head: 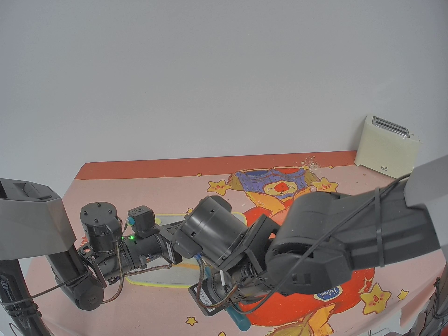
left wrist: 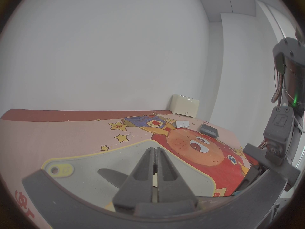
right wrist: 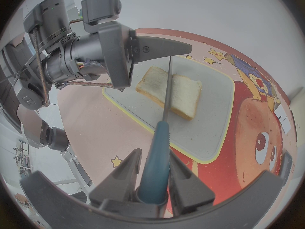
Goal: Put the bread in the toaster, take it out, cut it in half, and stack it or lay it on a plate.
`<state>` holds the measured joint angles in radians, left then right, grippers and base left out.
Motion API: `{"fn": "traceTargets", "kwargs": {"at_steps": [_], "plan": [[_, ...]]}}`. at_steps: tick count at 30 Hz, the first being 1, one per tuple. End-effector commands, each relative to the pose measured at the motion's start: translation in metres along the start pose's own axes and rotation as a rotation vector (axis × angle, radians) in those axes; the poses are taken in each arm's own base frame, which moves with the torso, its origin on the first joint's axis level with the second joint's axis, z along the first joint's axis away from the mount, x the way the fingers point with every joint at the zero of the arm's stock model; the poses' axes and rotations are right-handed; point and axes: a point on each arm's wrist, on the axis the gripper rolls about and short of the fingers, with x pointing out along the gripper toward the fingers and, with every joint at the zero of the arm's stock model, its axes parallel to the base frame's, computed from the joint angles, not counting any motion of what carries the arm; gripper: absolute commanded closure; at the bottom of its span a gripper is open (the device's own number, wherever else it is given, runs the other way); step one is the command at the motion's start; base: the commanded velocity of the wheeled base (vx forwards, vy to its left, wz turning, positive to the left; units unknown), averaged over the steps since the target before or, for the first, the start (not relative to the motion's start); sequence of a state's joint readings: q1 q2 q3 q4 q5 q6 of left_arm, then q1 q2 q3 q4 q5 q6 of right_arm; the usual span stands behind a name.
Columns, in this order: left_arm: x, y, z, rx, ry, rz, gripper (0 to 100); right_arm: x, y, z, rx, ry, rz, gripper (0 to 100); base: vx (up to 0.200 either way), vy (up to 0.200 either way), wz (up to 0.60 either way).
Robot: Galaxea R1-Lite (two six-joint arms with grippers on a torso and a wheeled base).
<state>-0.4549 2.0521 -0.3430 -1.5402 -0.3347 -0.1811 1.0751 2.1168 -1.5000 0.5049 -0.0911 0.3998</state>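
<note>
The right gripper (right wrist: 155,152) clamps its fingers on the knife (right wrist: 162,128) handle, blade across the bread (right wrist: 186,94), while the left gripper (left wrist: 155,151) fingers are pressed together over the cutting board (right wrist: 216,121).

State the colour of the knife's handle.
Teal blue; the knife handle shows best in the right wrist view.

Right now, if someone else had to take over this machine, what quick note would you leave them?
Left gripper: shut, empty, over the grey yellow-edged cutting board near the pale square bread slice.
Right gripper: shut on a teal-handled knife, blade across the slice's middle.
Cream toaster: far right corner of the pink table, nothing poking out.
Done: bread on board, knife placed.
Left: cannot tell if it is cut through; finish the cut, then plate the halves.
</note>
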Motion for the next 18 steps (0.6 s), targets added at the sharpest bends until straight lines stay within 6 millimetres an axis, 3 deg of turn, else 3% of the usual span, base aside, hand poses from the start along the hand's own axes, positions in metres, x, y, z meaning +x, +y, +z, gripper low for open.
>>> {"fn": "traceTargets", "kwargs": {"at_steps": [1,18], "plan": [[-0.0021,-0.0034,0.0083,0.015,-0.044,-0.01,100,0.0042,0.0006,-0.0012,-0.002,0.012,-0.005,100,0.0,0.0,0.0],[-0.0016,-0.001,0.0069,0.012,-0.04,-0.002,100,-0.0019,-0.0016,0.0012,0.005,-0.006,-0.002,100,0.0,0.0,0.0]]}}
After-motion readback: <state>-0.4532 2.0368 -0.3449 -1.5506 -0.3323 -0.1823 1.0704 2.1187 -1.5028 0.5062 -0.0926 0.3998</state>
